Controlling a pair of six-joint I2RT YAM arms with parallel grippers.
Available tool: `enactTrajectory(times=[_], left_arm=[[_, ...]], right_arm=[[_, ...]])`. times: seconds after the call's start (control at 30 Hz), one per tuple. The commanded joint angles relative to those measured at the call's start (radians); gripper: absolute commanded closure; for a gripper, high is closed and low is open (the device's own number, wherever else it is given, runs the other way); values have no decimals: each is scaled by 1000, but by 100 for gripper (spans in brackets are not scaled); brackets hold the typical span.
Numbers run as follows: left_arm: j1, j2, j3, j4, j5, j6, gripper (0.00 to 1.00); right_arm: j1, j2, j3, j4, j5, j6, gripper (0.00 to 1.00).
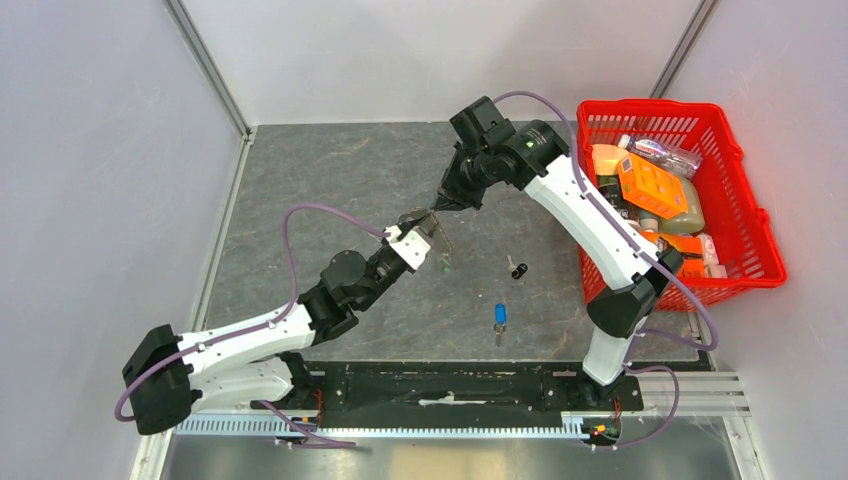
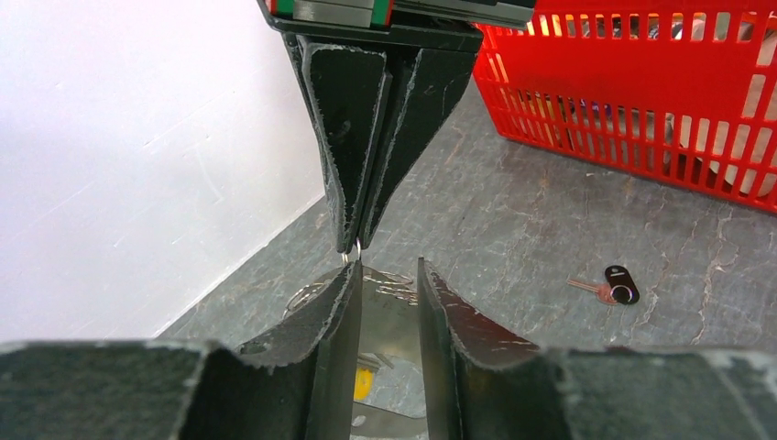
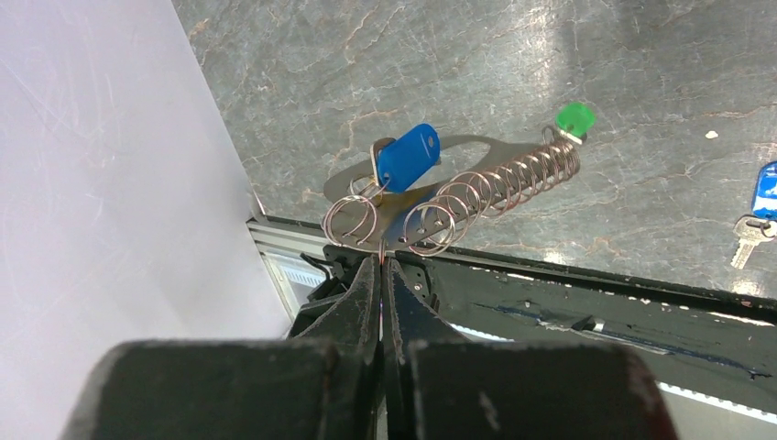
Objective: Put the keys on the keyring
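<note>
My right tool (image 3: 382, 257) is pinching right down, fingers pressed together on the thin wire of the keyring (image 3: 476, 192), and it is holding that ring up above the tabletop (image 1: 330, 190). A blue-capped key (image 3: 408, 158) is hanging on the loop beside my fingertips, and the coiled chain is trailing away from it to the green tag (image 3: 575, 118).

My left tool (image 2: 388, 266) is sitting just under the right one, tips nearly touching its tips. Its fingers are standing a narrow gap apart, and in that gap a yellow bit (image 2: 365, 380) and some silver metal are showing. It may be a yellow-capped key, but I cannot tell whether the left tool is actually gripping it; the view there is too cramped.

Out on the tabletop, a black-capped key (image 1: 517, 270) is lying flat, well apart from both tools. A second blue key (image 1: 499, 316) is lying nearer to my bases. The red basket (image 2: 586, 110) is standing off on my right side, with packets and bottles in it.
</note>
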Motion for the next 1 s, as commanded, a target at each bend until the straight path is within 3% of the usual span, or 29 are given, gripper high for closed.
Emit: enactTrajectory(times=[0.0, 0.53, 0.83, 0.97], left_arm=[[-5, 3, 9, 90, -26, 42, 66], [-4, 34, 36, 119, -9, 62, 74], [-5, 61, 55, 144, 12, 74, 98], [-5, 65, 59, 160, 23, 69, 98]], right_arm=[[-2, -51, -1, 31, -14, -2, 100], [0, -69, -28, 39, -31, -3, 100], [0, -78, -36, 37, -41, -7, 100], [1, -89, -57, 39, -43, -10, 100]])
